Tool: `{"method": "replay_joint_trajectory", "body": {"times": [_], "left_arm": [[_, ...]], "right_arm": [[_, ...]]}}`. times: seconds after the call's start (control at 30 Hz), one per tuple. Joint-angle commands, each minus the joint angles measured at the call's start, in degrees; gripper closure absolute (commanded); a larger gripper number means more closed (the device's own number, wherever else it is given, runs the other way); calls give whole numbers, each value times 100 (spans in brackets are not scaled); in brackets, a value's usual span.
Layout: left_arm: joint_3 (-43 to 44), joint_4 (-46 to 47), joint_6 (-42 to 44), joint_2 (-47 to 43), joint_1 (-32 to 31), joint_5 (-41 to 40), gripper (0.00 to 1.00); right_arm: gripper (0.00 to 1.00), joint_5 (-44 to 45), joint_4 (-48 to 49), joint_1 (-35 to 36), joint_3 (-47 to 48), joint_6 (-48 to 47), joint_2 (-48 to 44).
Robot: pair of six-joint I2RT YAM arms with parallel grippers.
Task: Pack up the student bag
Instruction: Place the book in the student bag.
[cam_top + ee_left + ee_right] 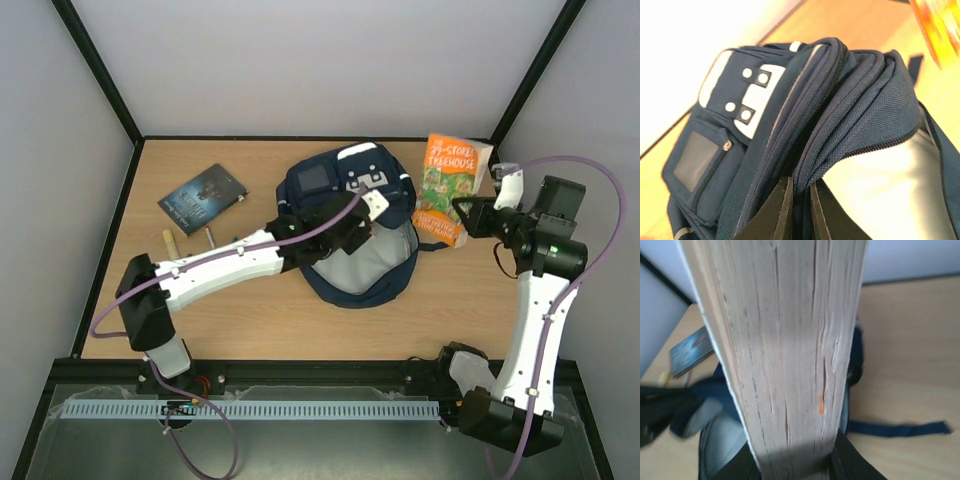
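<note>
One orange book reading "Storey Treehouse" clamped in right gripper, left gripper pinched on rim of student bag

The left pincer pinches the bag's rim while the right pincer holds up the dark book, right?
Not quite: the right pincer holds up the orange book, as the top view shows; the dark book lies flat on the table. The left pincer does pinch the bag at its rim.

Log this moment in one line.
left gripper: shut on student bag opening rim | right gripper: shut on orange book, beside bag | book not yet inside
</note>
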Motion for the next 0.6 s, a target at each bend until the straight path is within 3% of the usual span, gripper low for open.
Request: {"method": "replay_joint_trajectory", "body": {"times": [0.0,0.17,0.57], "left_arm": [[-20,751,-238,-455,251,-689,98],[-357,1151,-696,-674,604,-537,98],[-695,1544,-1772,-569,1182,257,97]], "right_arm": [[99,-1295,-1557,-16,-39,-745,69],[99,-2346,-1579,25,-841,-709,-96],[99,-2886,-1774,1065,-1007,-186,821]]}}
